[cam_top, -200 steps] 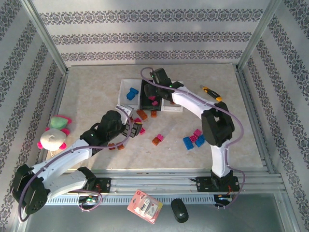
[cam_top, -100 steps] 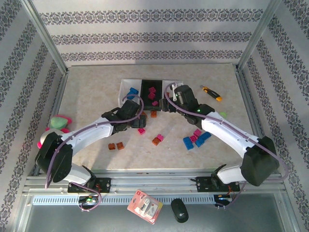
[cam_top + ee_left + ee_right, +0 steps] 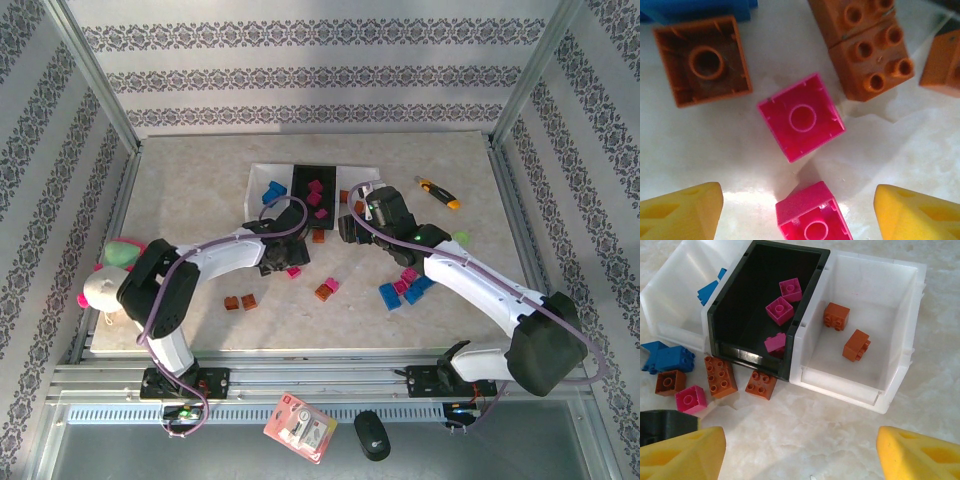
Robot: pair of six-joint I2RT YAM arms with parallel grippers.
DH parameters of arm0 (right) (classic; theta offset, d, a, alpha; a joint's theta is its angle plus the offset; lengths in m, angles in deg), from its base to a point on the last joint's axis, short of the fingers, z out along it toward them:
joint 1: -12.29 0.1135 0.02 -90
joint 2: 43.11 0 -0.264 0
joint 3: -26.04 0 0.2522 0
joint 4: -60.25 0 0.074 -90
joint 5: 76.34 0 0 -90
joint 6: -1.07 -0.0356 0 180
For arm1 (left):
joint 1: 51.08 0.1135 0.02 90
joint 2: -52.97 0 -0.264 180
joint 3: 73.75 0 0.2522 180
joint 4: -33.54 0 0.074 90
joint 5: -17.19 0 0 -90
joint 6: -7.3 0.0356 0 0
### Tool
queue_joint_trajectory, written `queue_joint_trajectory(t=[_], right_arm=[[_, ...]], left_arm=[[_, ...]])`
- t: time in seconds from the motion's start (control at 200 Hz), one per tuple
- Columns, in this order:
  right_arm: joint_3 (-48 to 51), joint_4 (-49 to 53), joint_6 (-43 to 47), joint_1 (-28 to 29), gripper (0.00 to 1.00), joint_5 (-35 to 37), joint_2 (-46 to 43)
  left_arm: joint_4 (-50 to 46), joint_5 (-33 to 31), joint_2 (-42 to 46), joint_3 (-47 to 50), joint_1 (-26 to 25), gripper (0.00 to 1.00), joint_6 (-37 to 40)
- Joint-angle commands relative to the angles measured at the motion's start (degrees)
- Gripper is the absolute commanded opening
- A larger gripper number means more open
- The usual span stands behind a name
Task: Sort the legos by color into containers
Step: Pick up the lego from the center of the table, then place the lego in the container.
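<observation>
My left gripper [image 3: 799, 216] hangs open just above the table, its yellow fingertips [image 3: 682, 210] on either side of an upturned magenta lego [image 3: 812, 220] without touching it. A second magenta lego [image 3: 801, 116] and orange legos [image 3: 865, 50] lie just beyond. My right gripper [image 3: 800, 455] stands open with nothing between its fingers, in front of the three containers. The left white tray [image 3: 670, 305] holds blue legos [image 3: 710, 290]. Three magenta legos [image 3: 779, 309] lie in the black tray [image 3: 730, 347]. Two orange legos [image 3: 836, 316] sit in the right white tray [image 3: 860, 390].
Loose blue and magenta bricks [image 3: 405, 288] lie at the middle right, an orange pair [image 3: 240, 302] at the near left. A plush toy [image 3: 115, 275] sits at the left edge, a utility knife [image 3: 438, 192] at the far right, and a red-and-white packet [image 3: 300, 425] on the front rail.
The right gripper has drawn back from over the black tray toward the near side and opened wider. The left arm has swung round over the bricks before the trays, its jaws narrowing.
</observation>
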Motion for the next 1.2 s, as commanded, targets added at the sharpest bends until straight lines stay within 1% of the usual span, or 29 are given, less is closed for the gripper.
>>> queue_joint_trajectory(t=[0.0,0.1,0.295,0.385,0.485,0.685,0.844,1.049,1.199], right_arm=[[-0.68,0.32,0.84,0.26,0.79,-0.07,0.45],[-0.60,0.38,1.23,0.26,0.79,0.17,0.37],[-0.17,0.51,1.20,0.23,0.79,0.65,-0.05],[-0.24,0.53,0.97,0.18,0.79,0.55,-0.31],[-0.32,0.58,1.04,0.25,0.79,0.62,-0.68],[-0.62,0.59,1.02,0.22,0.79,0.90,-0.87],[-0.77,0.45,0.60,0.25,0.79,1.00,-0.89],[-0.57,0.27,0.40,0.25,0.79,1.44,-1.29],[0.07,0.79,0.06,0.25,0.79,2.44,-2.42]], left_arm=[[-1.13,2.29,-2.02,-1.93,-1.02,0.75,-3.62],[-1.19,3.35,-3.28,-2.23,-1.11,0.70,-3.96],[-2.96,3.34,-3.44,-2.97,-1.19,0.49,-3.68],[-3.64,3.00,-2.83,-3.29,-1.19,0.40,-2.95],[-4.66,1.84,-1.71,-3.95,-1.19,0.36,-2.21],[-8.02,-3.13,1.95,-7.78,-1.11,0.35,1.38],[-9.91,-8.49,1.93,-14.25,0.21,0.36,7.39],[-9.84,-12.62,-4.54,-27.38,3.46,0.37,15.12],[-10.29,-12.10,-12.90,-36.92,5.92,0.37,19.25]])
